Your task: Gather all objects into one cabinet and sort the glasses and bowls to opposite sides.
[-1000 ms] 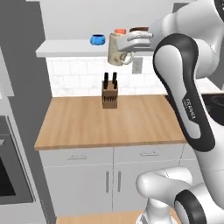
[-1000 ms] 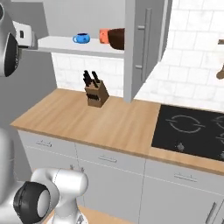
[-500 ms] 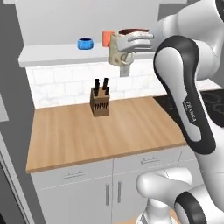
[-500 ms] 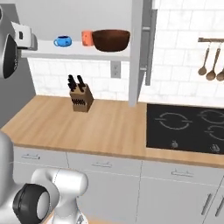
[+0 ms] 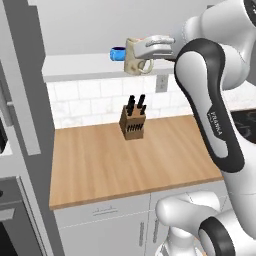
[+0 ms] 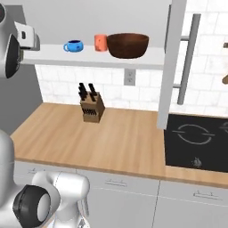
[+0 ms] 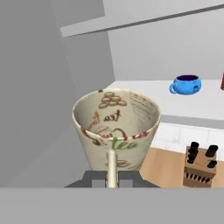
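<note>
**Mug held high at the ledge's edge**

The white arm rose from the lower right of the left base view, bent sharply at a dark elbow, and reached leftward at the height of the ledge [image 5: 85, 67]. Its hand lay roughly level, and the gripper [image 5: 142, 56] was pinched on the beige mug [image 5: 134, 56], which hung in the air in front of the ledge's front edge, above the wooden counter [image 5: 105, 165]. In the hand view the mug [image 7: 116, 131] sat right before the camera, mouth open toward it, printed lettering and brown and green marks showing on its inner wall; its loop handle ran down between the two finger tips [image 7: 93, 178], which were pressed in on it.

On the ledge [image 6: 89, 57] the small blue mug [image 6: 73, 45] stood to the left, the orange cup [image 6: 101, 42] just beside the large dark-brown bowl [image 6: 127, 45], cup and brown bowl nearly touching. In the left base view the blue mug [image 5: 118, 53] showed just behind the beige mug. A knife block [image 6: 91, 107] with dark handles stood on the counter [image 6: 111, 142] below the ledge, near the tiled wall. A grey upright panel [image 6: 171, 62] closed the ledge's right end, and a black hob [image 6: 196, 140] lay past it. A wall socket [image 6: 129, 76] sat under the ledge.
</note>
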Robot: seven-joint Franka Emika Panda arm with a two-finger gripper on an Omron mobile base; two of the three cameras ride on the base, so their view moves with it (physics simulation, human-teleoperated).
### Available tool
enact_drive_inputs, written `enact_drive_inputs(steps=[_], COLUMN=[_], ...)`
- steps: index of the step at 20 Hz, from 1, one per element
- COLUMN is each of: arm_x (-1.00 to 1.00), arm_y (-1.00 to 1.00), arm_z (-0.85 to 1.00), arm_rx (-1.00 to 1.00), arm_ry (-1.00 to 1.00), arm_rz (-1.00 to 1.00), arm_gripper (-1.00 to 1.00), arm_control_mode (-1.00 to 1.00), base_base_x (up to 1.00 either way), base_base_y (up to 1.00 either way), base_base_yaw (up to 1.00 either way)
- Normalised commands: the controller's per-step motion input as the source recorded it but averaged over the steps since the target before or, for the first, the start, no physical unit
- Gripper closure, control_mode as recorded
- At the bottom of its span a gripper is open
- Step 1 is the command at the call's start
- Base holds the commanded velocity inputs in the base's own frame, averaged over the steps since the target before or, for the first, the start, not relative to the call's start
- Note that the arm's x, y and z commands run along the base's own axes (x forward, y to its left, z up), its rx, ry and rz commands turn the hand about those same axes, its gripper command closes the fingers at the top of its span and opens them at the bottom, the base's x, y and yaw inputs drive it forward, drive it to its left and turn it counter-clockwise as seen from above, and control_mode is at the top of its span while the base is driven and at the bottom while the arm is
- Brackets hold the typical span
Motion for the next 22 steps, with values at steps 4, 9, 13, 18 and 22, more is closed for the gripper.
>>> enact_drive_inputs(steps=[4,9,13,18,22], arm_x=[0.0,0.0,0.0,0.0,0.0], arm_y=[0.0,0.0,0.0,0.0,0.0], arm_z=[0.0,0.0,0.0,0.0,0.0], arm_rx=[0.0,0.0,0.0,0.0,0.0], arm_ry=[0.0,0.0,0.0,0.0,0.0], arm_rz=[0.0,0.0,0.0,0.0,0.0], arm_gripper=[1.0,1.0,1.0,1.0,1.0], arm_control_mode=[1.0,1.0,1.0,1.0,1.0], base_base_x=[0.15,0.16,0.32,0.06,0.4], base_base_y=[0.14,0.11,0.0,0.04,0.0], base_base_yaw=[0.02,-0.01,-0.04,0.0,-0.05])
